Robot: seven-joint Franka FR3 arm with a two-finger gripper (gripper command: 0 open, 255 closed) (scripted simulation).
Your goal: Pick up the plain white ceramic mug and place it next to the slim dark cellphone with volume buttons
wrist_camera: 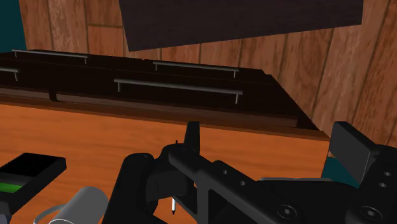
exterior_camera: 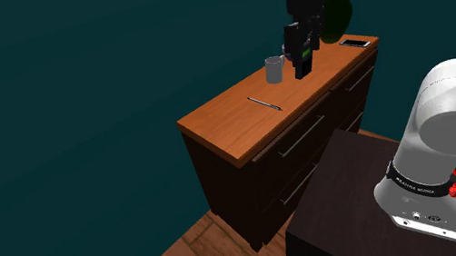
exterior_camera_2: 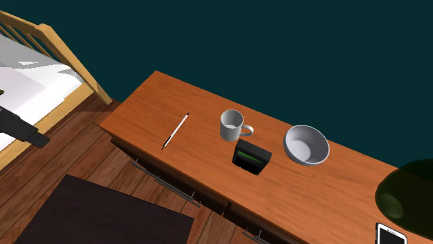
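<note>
The mug [exterior_camera_2: 232,125] is standing upright on the surface [exterior_camera_2: 159,97], just beside the box [exterior_camera_2: 251,155], with its handle pointing along the surface toward the bowl [exterior_camera_2: 306,145]. The phone [exterior_camera_2: 390,234] is lying well apart from the box, on the bowl's side, near the end of the surface. The pen [exterior_camera_2: 175,130] is lying on the far side of the mug from the box. The jaws are standing apart and gripping nothing. In the wrist view the mug's rim is showing next to the box and off to one side of the jaws, not between them. Judgement: the approach is not yet finished; the jaws are needing a sideways shift toward the box to centre over the mug, clear of the handle, before closing.
</note>
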